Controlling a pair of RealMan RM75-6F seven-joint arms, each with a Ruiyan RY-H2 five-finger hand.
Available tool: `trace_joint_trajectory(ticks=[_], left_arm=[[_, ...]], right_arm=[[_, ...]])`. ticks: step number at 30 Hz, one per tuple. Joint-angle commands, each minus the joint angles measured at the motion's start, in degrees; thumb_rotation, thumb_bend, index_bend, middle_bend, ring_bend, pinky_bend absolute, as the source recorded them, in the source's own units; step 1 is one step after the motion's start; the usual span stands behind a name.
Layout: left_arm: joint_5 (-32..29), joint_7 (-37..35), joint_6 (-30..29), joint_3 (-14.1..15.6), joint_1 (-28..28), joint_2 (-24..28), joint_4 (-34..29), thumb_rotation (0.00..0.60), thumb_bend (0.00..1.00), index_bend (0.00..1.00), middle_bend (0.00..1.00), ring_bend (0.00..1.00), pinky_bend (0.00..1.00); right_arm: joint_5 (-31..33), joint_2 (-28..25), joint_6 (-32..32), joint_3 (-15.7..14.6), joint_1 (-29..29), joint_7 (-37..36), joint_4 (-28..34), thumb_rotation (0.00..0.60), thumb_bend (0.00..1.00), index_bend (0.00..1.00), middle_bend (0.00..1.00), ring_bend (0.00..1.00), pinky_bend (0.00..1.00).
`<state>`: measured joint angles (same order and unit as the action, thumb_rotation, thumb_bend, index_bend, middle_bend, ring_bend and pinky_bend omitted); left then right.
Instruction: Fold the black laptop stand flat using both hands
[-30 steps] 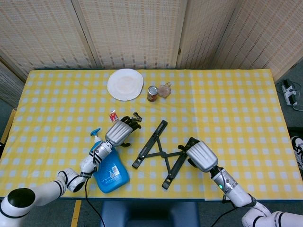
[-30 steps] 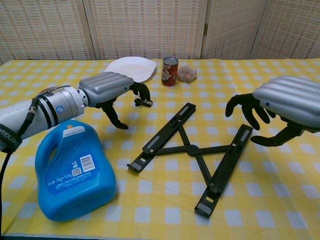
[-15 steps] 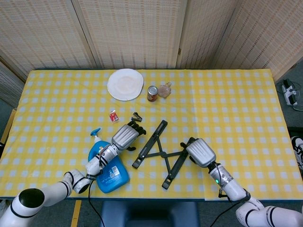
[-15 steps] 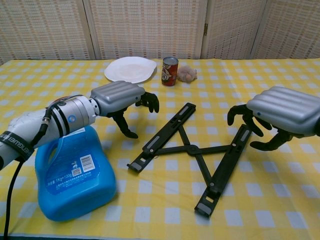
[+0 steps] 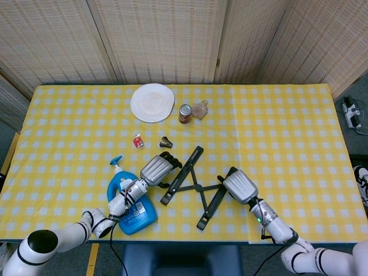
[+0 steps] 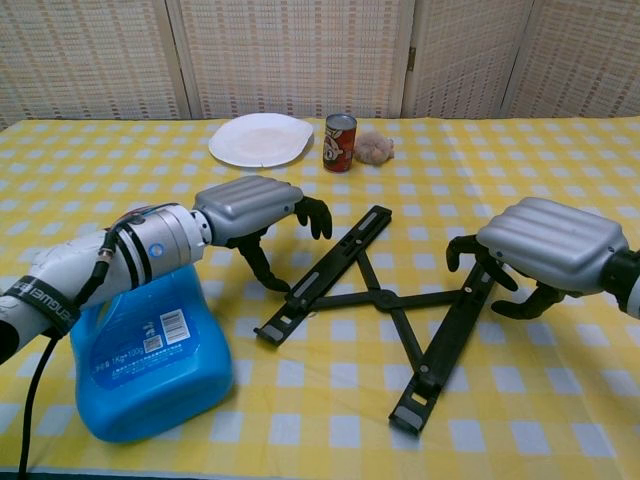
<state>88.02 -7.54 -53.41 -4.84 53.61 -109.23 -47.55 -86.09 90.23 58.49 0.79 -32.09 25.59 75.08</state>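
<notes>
While a blue detergent bottle (image 6: 140,350) lies under the left forearm, plate (image 5: 152,102), can (image 6: 340,142) and a small clip (image 5: 165,141) sit farther back. The desk (image 5: 287,132) is bare rightward. The laptop stand (image 6: 385,300) lies unfolded near the front edge (X-shaped); left hand (image 6: 262,212) and right hand (image 6: 530,250) are low, fingers spread, at its outer rails, holding nothing.

Both hands flank spread laptop stand (image 5: 192,185), fingers apart.

Woven folding screens (image 5: 161,40) behind table (image 5: 287,121)
</notes>
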Motion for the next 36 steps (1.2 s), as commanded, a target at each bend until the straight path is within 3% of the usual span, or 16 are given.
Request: trace_joint_trajectory(ticks=[1, 36], left_arm=[[-0.14, -0.37, 0.04, -0.02, 0.02, -0.14, 0.04, 0.6, 0.09, 0.35, 0.38, 0.31, 0.24], [-0.98, -2.88, 1.03, 0.21, 0.08, 0.71, -3.03, 0.6, 0.09, 0.35, 0.38, 0.3, 0.24]], right_arm=[[-0.47, 0.27, 0.52, -0.26, 0.09, -0.37, -0.8, 0.6, 0.33, 0.36, 0.7, 0.67, 0.65], [-7.11, 5.4, 4.93, -3.06, 0.2, -0.38, -10.96, 0.6, 0.33, 0.38, 0.73, 0.7, 0.66]])
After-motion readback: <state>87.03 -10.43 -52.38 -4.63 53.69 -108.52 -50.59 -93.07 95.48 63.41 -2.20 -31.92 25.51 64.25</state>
